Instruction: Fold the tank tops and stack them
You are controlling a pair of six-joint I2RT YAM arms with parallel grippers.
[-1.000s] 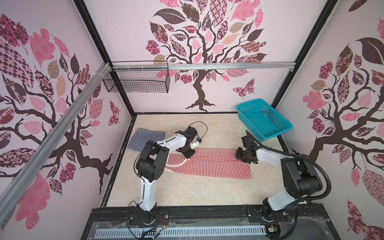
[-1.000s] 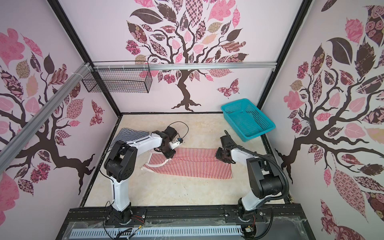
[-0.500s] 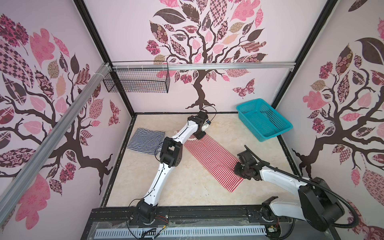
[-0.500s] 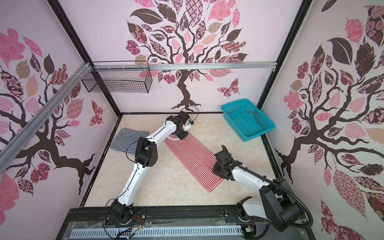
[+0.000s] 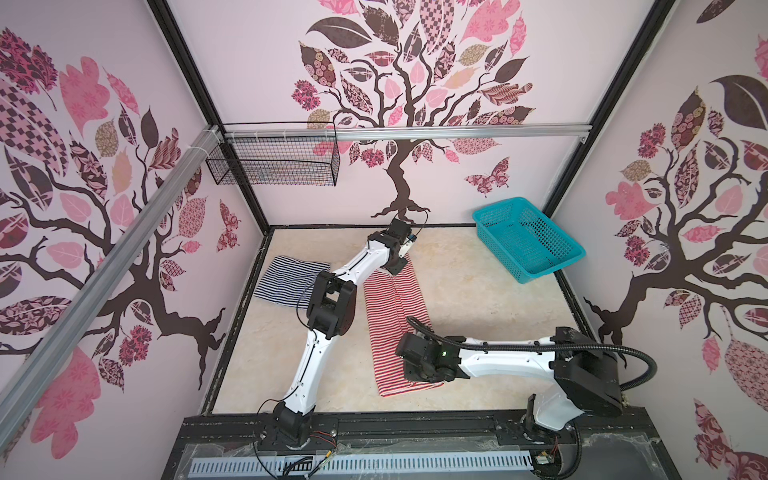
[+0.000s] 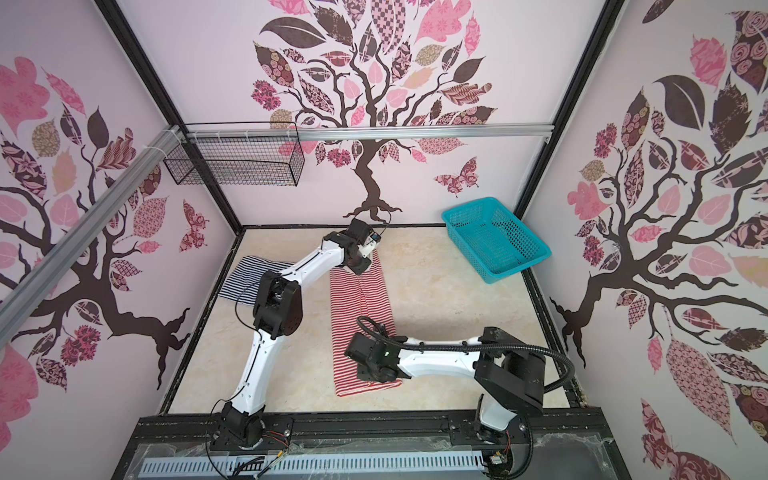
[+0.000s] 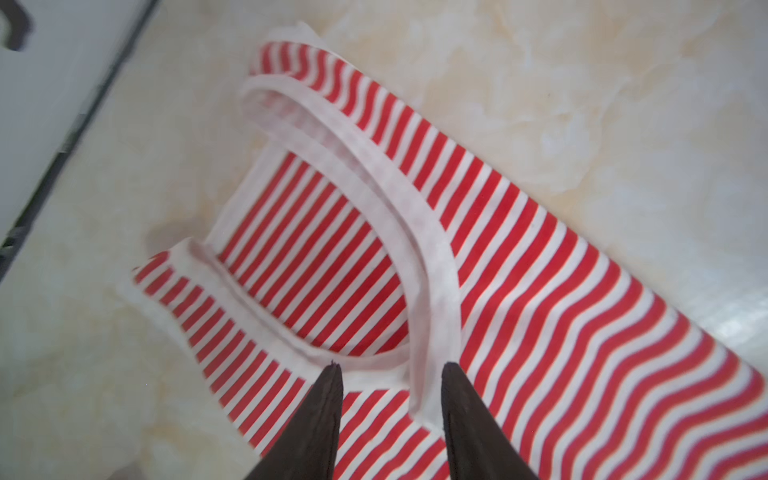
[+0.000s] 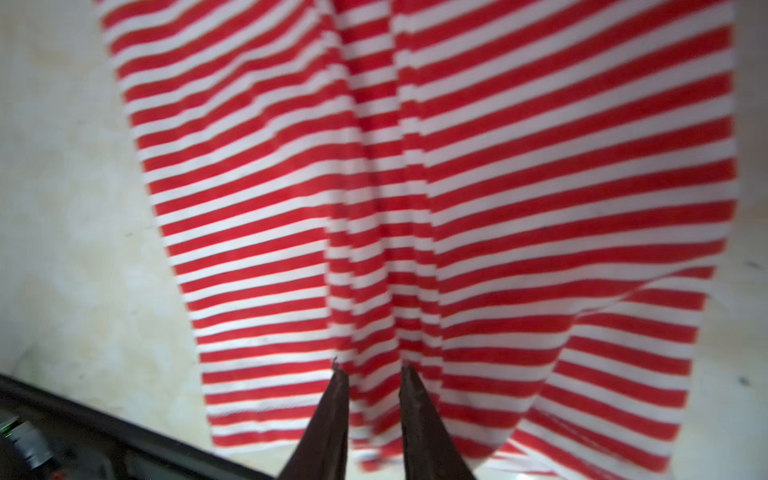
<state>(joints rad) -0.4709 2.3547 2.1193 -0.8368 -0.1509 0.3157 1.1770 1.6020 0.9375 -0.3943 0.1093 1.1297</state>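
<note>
Lying lengthwise on the table (image 5: 478, 303), the red-and-white tank top (image 5: 395, 316) stretches between both end effectors. The left end effector (image 7: 390, 372) has its jaws apart over the pale neck edging. The right end effector (image 8: 371, 370) narrowly straddles a hem pleat; whether it pinches is unclear. The navy-and-white tank top (image 5: 286, 280) lies folded nearby.

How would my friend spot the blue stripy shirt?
Find the black wire basket hanging on the back wall and look down to the marbled tabletop. There lies the folded navy-and-white striped cloth tank top; the longer cloth tank top beside it has red stripes.
</note>
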